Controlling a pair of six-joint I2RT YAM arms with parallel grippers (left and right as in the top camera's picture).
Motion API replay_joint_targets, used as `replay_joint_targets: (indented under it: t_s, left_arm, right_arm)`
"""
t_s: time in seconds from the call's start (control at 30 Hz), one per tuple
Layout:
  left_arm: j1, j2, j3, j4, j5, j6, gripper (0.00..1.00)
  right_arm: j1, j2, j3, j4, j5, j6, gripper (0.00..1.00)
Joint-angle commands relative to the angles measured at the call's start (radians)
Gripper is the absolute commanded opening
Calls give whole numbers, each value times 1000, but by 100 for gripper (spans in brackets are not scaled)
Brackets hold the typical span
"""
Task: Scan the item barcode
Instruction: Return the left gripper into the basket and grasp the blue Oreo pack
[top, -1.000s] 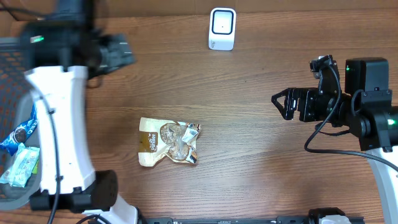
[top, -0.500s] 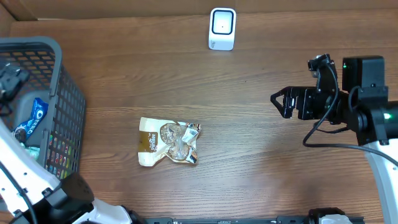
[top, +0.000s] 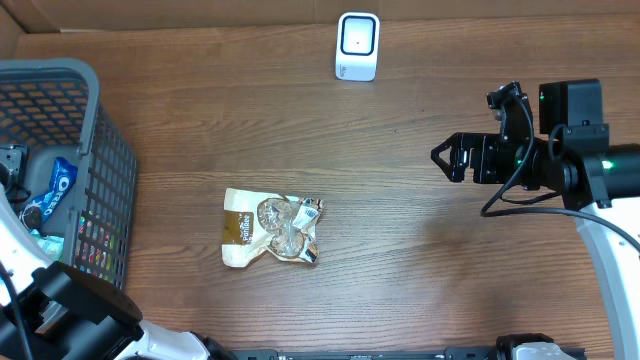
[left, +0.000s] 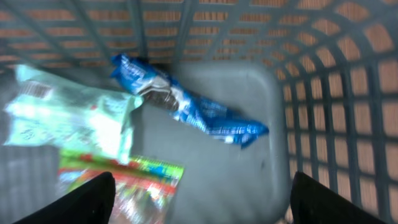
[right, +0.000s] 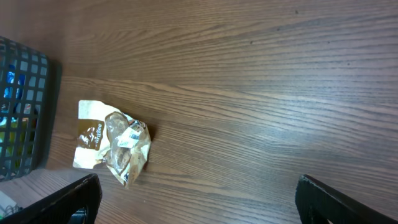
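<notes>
The blue packet (left: 193, 106) lies on the floor of the basket (left: 323, 93) directly below and ahead of the left gripper (left: 202, 194), whose fingers stand wide apart with nothing between them; a pale green packet (left: 68, 118) and a multicoloured packet (left: 124, 186) lie toward its left finger. A crumpled snack bag (top: 272, 229) lies on the table (top: 400, 260) between the basket and the right gripper (top: 440, 160), well apart from it. The right gripper's fingers are also spread wide and empty, and the scanner (top: 357, 46) stands upright at the table's far edge, well apart from both grippers.
</notes>
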Motion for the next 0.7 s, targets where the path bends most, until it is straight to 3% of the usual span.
replay_joint_targets:
  t_s: [0.0,0.3,0.43,0.47,0.57,0.67]
  left_arm:
    - [-5,3,-120,138,-46,-87,80]
    - [-6,3,-377,532,-25,-82,80]
    - [-12,6,-448,639,-23,-8,79]
    - [-13,11,-457,663,-22,16,75]
    - [-23,43,-462,719,47,204,70]
    - [-38,62,-462,739,87,407,76]
  right_arm:
    - [5,16,6,-6,-10,0,100]
    - [6,23,6,-19,-10,-1,100]
    - [6,23,6,-32,-10,0,100]
    - [6,23,6,-35,-10,0,100]
    - [6,23,6,-43,-10,0,100]
    - [6,23,6,-43,-10,4,100]
